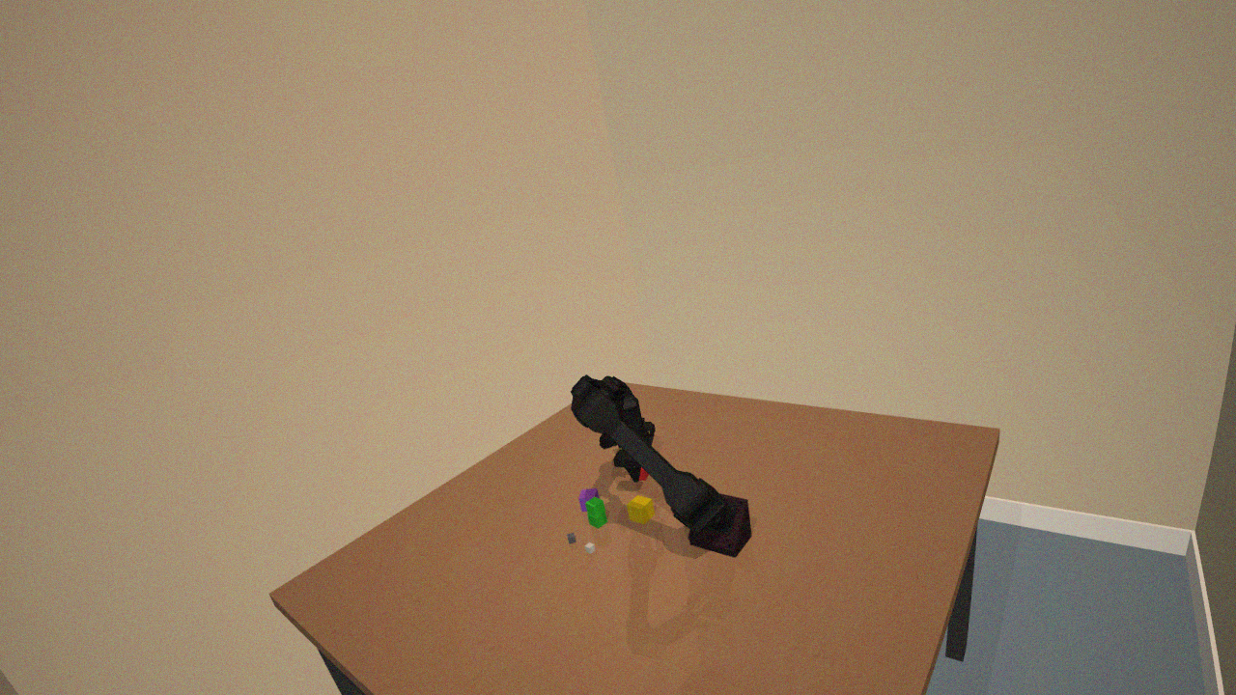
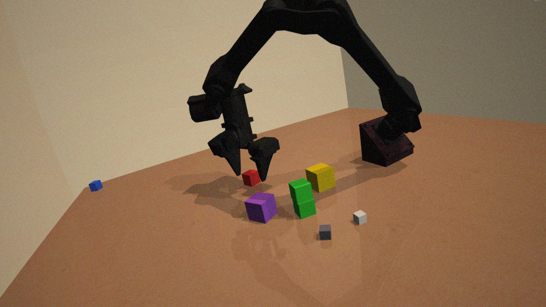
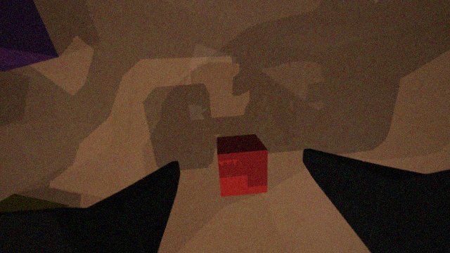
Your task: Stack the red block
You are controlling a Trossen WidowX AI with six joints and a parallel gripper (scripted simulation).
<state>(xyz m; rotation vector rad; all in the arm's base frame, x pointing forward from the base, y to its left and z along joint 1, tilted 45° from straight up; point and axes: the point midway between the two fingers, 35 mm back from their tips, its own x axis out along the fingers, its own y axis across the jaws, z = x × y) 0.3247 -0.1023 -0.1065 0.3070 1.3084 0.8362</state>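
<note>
The red block [image 1: 643, 473] [image 2: 251, 178] [image 3: 243, 172] lies on the table. In the wrist view it shows between the two fingertips. My gripper [image 2: 251, 178] [image 3: 242, 161] is open and empty, pointing down just above the red block, with one finger partly in front of it in the exterior view. The green tower [image 1: 596, 513] [image 2: 303, 198] is two green blocks, the upper one slightly offset on the lower. It stands upright to the right of the red block in the exterior view. The tower is not seen in the wrist view.
A purple block [image 1: 587, 498] [image 2: 261, 207] [image 3: 21, 31] stands beside the tower. A yellow block [image 1: 640, 509] [image 2: 320, 178] [image 3: 31, 204] is behind it. Small grey [image 1: 571, 538] [image 2: 324, 232] and white [image 1: 589, 547] [image 2: 359, 217] cubes lie in front. A blue cube [image 2: 95, 186] is near the far table corner.
</note>
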